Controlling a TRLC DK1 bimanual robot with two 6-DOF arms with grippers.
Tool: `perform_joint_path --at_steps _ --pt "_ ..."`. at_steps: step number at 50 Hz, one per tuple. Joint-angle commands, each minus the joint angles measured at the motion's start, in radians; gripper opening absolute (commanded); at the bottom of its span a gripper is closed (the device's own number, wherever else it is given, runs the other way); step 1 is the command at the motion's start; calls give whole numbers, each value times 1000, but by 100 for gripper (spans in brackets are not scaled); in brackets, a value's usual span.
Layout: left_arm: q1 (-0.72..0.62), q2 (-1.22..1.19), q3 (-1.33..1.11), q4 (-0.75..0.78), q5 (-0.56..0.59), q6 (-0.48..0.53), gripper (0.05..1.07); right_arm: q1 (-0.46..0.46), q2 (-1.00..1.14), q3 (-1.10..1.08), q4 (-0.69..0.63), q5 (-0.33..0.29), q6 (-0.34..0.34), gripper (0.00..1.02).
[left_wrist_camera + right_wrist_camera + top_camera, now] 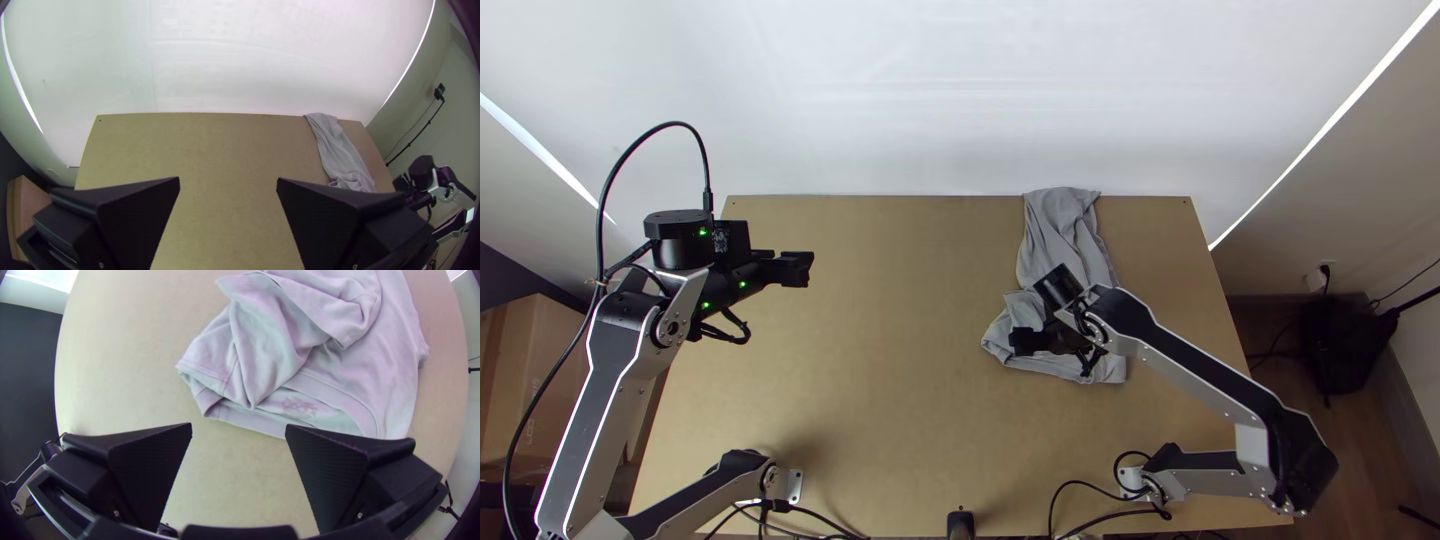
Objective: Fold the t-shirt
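The crumpled grey cloth t-shirt (1058,230) lies on the right side of the flat, light wooden surface (890,400). It makes a long strip up to the far edge, with a wider, messy heap at the near end. The black right gripper (1021,342) is over that heap — its jaws are wide apart. The black left gripper (809,269) is well away, on the left side — its jaws are wide apart too, with nothing between them.

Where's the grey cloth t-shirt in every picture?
Top view: grey cloth t-shirt, right of middle, partly behind the right arm's black hand.
Left wrist view: shirt reaching the far edge of the light wooden table.
Right wrist view: shirt just beyond that hand's fingers.
Shared landmark: the table.
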Motion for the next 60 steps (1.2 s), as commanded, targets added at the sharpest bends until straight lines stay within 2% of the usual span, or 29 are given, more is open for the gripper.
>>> perform_joint_path --at_steps 1,3,8,14,28,30,34,35,52,53,56,57,58,60 --pt "12 7 26 -1 -5 -20 102 -10 58 -25 32 0 -14 83" --pt "13 8 28 -1 -5 -20 102 -10 75 -20 35 0 -14 81" --pt "19 8 31 -1 -5 -18 102 -13 90 -30 96 7 -20 63" --pt "25 11 37 -1 -5 -15 102 -18 119 -31 142 17 -29 48" --pt "30 11 38 -2 -5 -9 102 -42 202 -20 187 39 -58 45" --pt "30 11 35 -2 -5 -6 102 -44 208 -20 202 50 -71 35" --pt "27 16 28 -5 -5 8 102 -46 214 -27 245 77 -86 4" --pt "24 17 26 -5 -5 14 102 -47 219 -23 247 82 -86 2" --pt "-18 174 152 4 -5 49 102 -41 237 -5 230 82 -103 3" --pt "-21 181 160 4 -5 49 102 -41 240 3 230 82 -103 9" --pt "-24 195 177 4 -5 49 102 -36 256 42 167 80 -101 48" --pt "-28 197 180 4 -5 49 102 -30 263 53 145 80 -103 57" --pt "-30 198 180 4 -5 49 102 -27 266 61 124 82 -106 64" --pt "-30 203 178 4 -5 49 102 -19 274 72 104 82 -112 68"
